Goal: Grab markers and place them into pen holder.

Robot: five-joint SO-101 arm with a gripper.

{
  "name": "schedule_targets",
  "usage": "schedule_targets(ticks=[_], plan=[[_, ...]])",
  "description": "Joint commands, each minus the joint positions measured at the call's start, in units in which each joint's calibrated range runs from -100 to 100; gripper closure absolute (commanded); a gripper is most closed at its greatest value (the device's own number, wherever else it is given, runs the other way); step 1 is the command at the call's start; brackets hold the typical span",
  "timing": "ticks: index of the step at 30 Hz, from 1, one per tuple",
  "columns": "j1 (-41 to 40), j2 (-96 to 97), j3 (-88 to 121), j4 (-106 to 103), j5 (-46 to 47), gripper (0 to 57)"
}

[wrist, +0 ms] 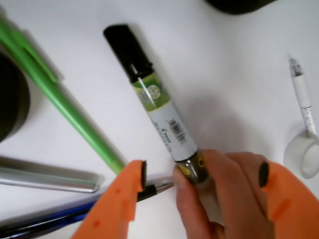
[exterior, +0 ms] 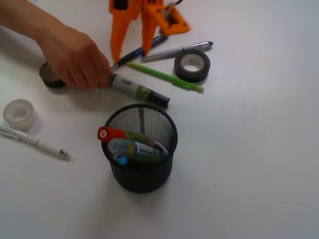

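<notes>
Pen holder (exterior: 142,149) is sitting nearest the front camera, upright on the white table (exterior: 259,164), holding the red-capped marker (exterior: 119,134) and the blue-capped marker (exterior: 134,151), both leaning inside. Just behind it the black-capped marker (exterior: 139,91) is lying flat on the table, cap pointing to the right. A person's hand (exterior: 75,57) is pinching its tail end. Left side: white tape roll (exterior: 20,113), thin white pen (exterior: 35,142). Behind the marker a green pen (exterior: 164,77), silver pen (exterior: 179,51), blue-black pen (exterior: 137,51) and black tape roll (exterior: 192,65) are lying close together. Farthest back, the orange gripper (wrist: 202,177) is hovering with jaws spread wide, straddling the hand and the marker's tail in the wrist view, gripping nothing.
</notes>
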Motion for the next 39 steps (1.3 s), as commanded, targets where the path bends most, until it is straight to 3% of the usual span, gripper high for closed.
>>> schedule_targets(ticks=[1, 11, 24, 35, 39], plan=[[-0.18, -1.98, 1.38, 1.06, -0.29, 31.1], [-0.63, 0.4, 2.74, 1.06, 0.05, 31.1], [-0.71, 23.94, -4.78, -7.16, 2.78, 31.1], [-1.46, 25.98, -7.5, -4.37, 0.93, 31.8], [-2.2, 25.98, -8.13, -2.35, 0.15, 40.8]])
